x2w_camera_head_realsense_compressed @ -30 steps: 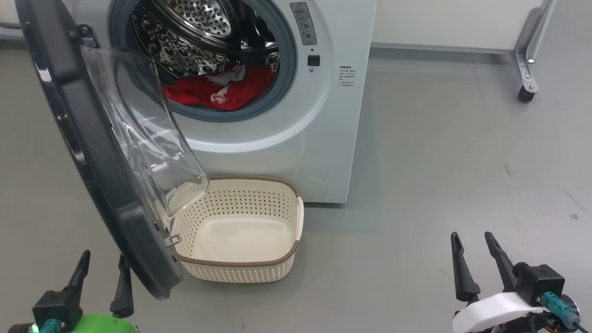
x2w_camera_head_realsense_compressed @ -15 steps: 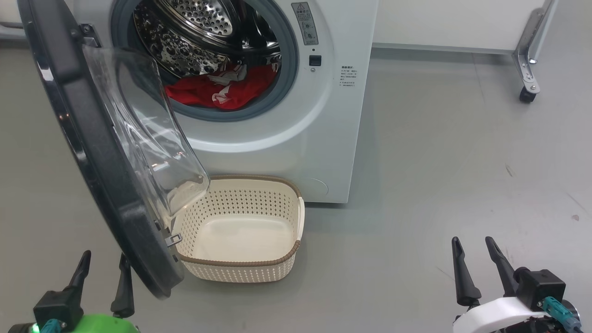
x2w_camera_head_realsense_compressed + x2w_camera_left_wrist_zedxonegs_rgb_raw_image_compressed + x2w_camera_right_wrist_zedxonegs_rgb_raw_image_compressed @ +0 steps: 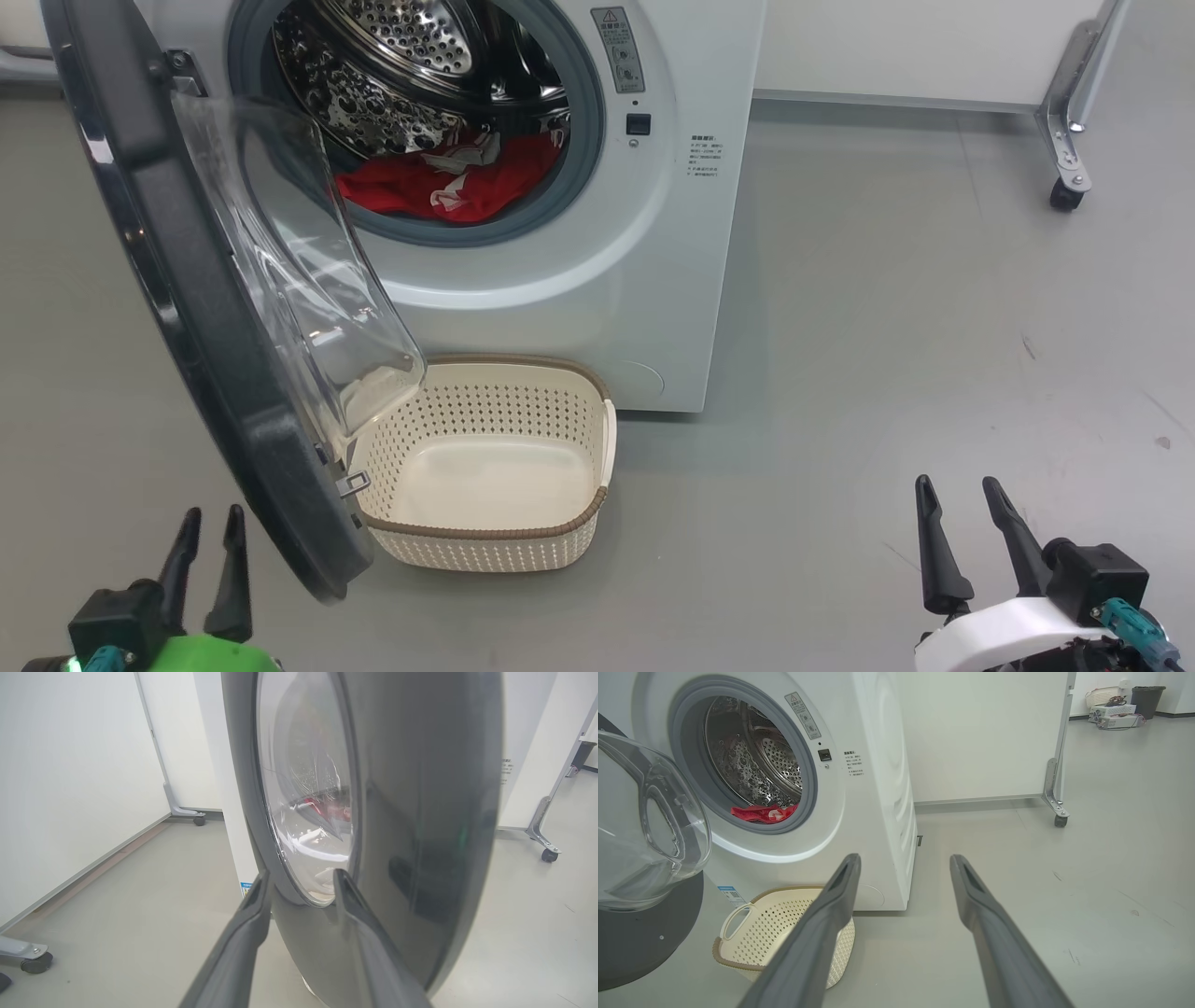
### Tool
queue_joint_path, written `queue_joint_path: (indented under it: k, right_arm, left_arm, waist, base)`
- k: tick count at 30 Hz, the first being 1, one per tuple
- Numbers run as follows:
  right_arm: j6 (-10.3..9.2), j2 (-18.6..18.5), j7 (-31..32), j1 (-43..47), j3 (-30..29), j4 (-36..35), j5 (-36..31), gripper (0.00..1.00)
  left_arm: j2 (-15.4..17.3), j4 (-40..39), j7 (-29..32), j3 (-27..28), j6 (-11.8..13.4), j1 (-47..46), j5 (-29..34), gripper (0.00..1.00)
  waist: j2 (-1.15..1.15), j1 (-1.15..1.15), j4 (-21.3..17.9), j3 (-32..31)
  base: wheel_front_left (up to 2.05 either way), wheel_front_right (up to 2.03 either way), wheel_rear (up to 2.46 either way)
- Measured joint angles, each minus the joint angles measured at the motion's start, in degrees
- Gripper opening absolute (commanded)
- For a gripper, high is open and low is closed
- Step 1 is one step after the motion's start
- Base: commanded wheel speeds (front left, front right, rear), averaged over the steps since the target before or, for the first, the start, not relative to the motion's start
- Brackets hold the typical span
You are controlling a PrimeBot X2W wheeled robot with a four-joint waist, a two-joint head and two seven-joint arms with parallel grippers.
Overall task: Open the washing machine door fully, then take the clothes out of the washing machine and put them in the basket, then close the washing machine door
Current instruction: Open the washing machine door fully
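Grey floor [image 3: 840,373]; left gripper [image 3: 213,513] about level beside door [image 3: 187,327].

L gripper [image 3: 213,511] low left, fingers [image 3: 230,569] narrowly parted, prob. empty, R gripper [image 3: 956,483] low right, fingers wide

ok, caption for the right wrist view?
Open right gripper faces the washing machine, red clothes inside, empty basket below.

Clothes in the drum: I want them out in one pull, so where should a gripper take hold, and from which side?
Probably the bunched white-and-red fold on top of the clothes, which stands up from the pile. Come straight in through the opening from the right, since the open door juts across the left.
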Motion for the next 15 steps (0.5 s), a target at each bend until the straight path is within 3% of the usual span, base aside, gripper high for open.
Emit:
queue_joint_path:
  k: [15]
  right_arm:
    - [0.83,0.60,0.00,0.08,-1.21,0.68,-0.16,1.00]
  left_arm:
    - [-0.10,-2.07,0.00,0.90,-0.18,-0.04,0.35,0.00]
  waist:
    - [0.00,0.00,0.50,-0.45]
  base:
    - [0.00,0.00,0.00]
